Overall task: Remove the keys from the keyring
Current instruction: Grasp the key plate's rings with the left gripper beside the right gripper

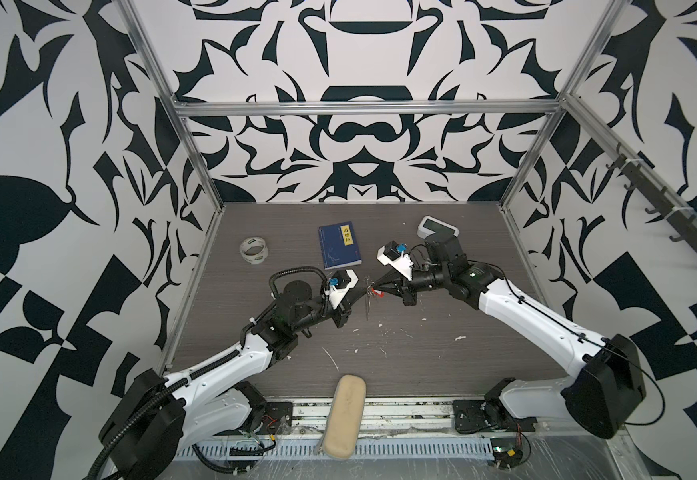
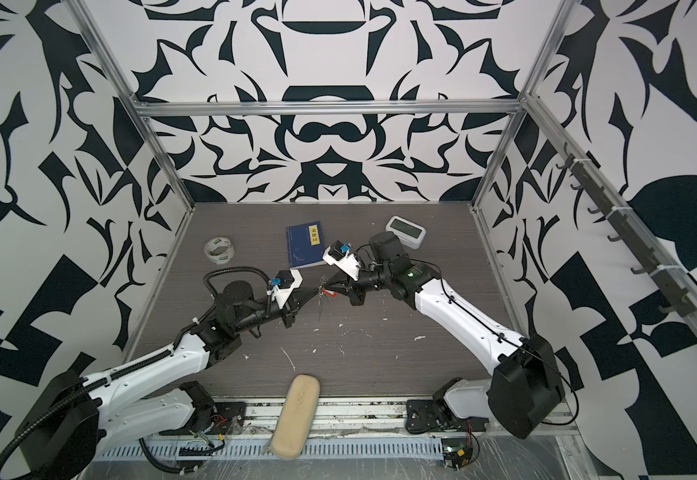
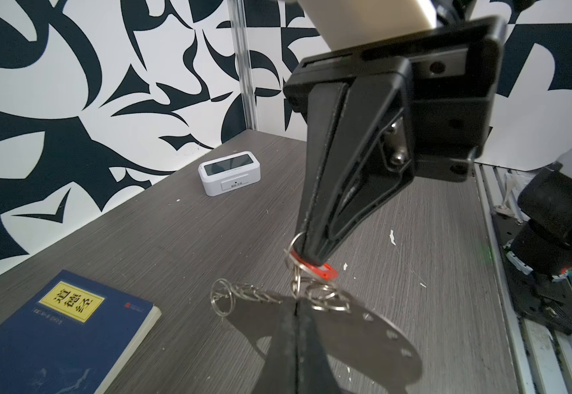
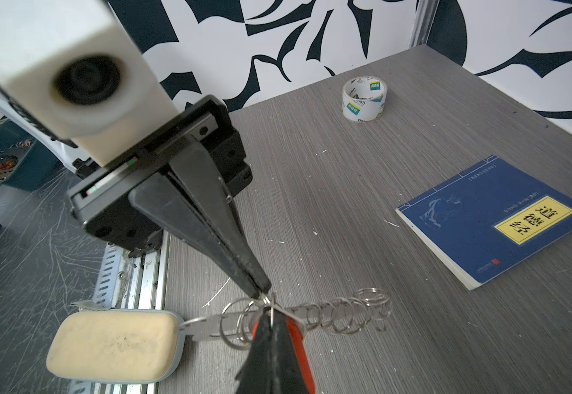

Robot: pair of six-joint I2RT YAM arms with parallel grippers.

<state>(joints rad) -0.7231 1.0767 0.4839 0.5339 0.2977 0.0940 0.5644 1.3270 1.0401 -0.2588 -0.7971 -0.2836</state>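
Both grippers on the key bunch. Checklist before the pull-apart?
1. Left gripper shut on a ring of the keyring: ok.
2. Right gripper shut on the red tag: ok.
3. Red tag separated from the keyring: not ok, rings link them between the grippers.
4. Bunch clear of the table: ok.
5. Book and tape roll away from both grippers: ok.
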